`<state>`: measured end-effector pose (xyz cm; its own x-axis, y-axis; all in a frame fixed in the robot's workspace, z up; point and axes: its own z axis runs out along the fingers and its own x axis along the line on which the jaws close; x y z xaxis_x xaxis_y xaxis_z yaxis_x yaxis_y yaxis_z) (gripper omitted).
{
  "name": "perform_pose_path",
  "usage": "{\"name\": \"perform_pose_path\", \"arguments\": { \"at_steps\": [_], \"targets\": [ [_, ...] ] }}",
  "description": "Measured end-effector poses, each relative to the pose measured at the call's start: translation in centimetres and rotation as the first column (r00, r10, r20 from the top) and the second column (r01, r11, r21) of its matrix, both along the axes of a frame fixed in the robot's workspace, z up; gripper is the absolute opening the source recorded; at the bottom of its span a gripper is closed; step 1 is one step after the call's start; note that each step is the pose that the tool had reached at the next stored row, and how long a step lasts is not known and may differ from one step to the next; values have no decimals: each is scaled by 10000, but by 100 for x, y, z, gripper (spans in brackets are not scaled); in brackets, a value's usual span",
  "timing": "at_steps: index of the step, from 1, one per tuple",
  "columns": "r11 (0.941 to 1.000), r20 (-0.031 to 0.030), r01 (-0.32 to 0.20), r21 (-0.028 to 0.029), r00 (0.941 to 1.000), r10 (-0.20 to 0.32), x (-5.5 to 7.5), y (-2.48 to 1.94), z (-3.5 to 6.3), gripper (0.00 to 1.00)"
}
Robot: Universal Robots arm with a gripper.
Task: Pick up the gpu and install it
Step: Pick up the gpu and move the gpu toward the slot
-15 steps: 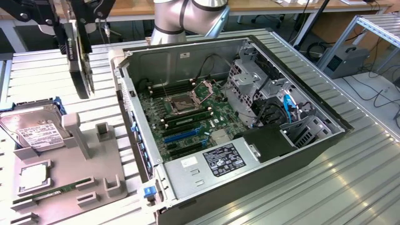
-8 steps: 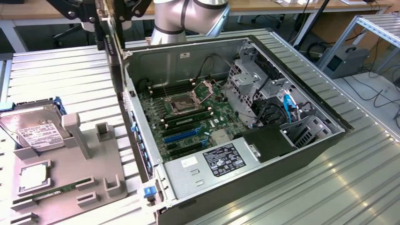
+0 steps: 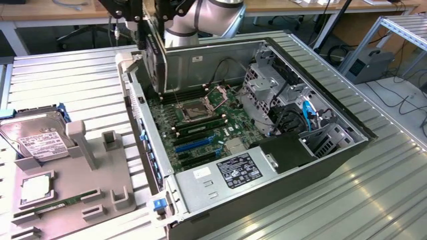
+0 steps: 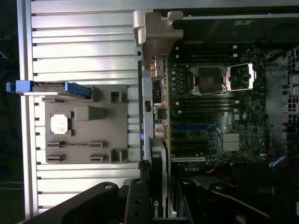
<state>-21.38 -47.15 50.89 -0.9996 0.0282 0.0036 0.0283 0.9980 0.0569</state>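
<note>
Desk [image 3: 320, 210]: ribbed metal, on which a grey fixture tray [image 3: 87, 185] at the exterior view's left and an open computer case [image 3: 280, 195] are carried.
Tray: a hard drive [image 3: 37, 137], a processor chip [image 3: 33, 189] and a memory stick [image 3: 50, 206] are seated here, well apart from the gpu.
Case: the power supply [image 3: 230, 172] is nearest, with blue expansion slots [image 3: 190, 145] and the processor socket [image 3: 199, 111] beyond.
Gpu [image 3: 157, 55]: held on edge above the motherboard's far end, just inside the case's side wall [image 3: 137, 115]. Black cables [image 3: 223, 67] are looped near.
Pincer [image 4: 161, 193]: closed partway on the gpu, which is clasped between both fingers.
</note>
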Motion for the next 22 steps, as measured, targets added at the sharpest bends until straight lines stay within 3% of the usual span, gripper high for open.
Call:
{"name": "perform_pose_path", "arguments": {
  "at_steps": [10, 18, 20, 22],
  "targets": [
    [10000, -1, -5, 0, 10000, 5, 740, 1, 0, 27],
    [10000, 0, -11, 0, 10000, 11, 1416, 2, 0, 27],
    [10000, 0, -12, 0, 10000, 12, 1516, 2, 0, 27],
    [10000, 0, -14, 0, 10000, 14, 1714, 3, 0, 27]
  ]
}}
